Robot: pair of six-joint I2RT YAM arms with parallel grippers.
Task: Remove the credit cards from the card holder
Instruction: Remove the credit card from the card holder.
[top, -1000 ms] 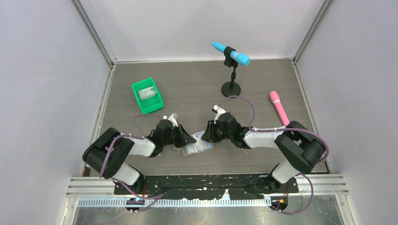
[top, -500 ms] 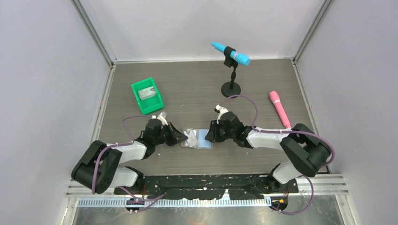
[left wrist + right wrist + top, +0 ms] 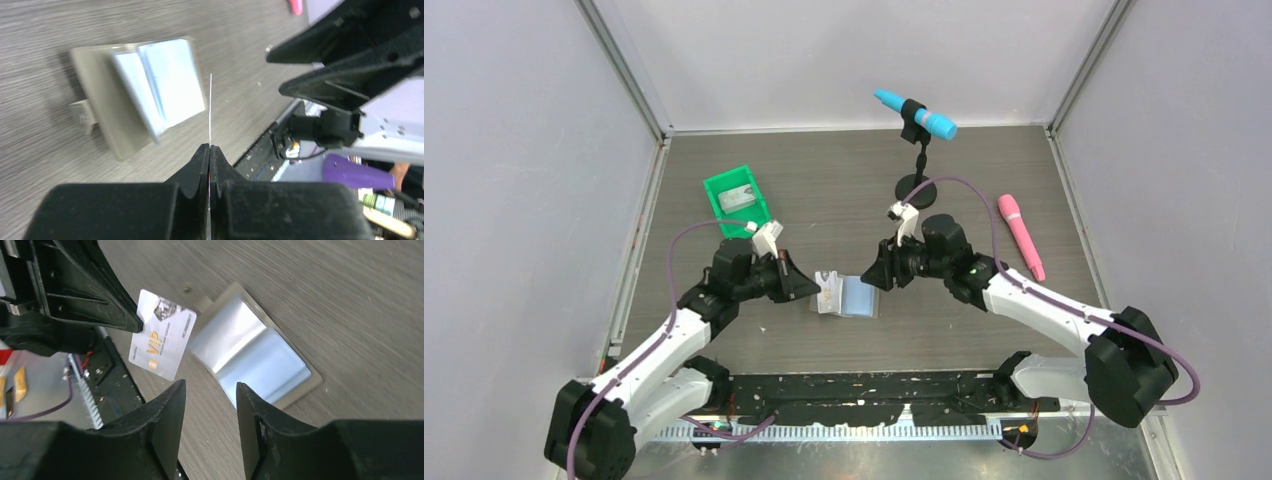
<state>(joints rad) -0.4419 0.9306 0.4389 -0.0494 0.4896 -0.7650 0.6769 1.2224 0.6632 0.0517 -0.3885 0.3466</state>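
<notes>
Top external view has the left gripper [image 3: 811, 291] pinched shut on a card [image 3: 828, 292] beside the open holder [image 3: 860, 300] lying flat on the table [image 3: 824, 180]; left wrist view sees that card edge-on between closed tips; right wrist view shows the right gripper [image 3: 207, 400] parted, empty, above the holder.

Surfaces and finishes, tabletop lot

Wood-grain table [image 3: 824, 180], matt grey; card holder [image 3: 250, 360], dull grey outside, pale blue pockets with a soft sheen; credit card [image 3: 162, 342], smooth glossy silvery plastic, printed; left gripper [image 3: 209, 150] and right gripper [image 3: 210, 395], matt black moulded plastic; bin [image 3: 750, 229], shiny green plastic.
</notes>
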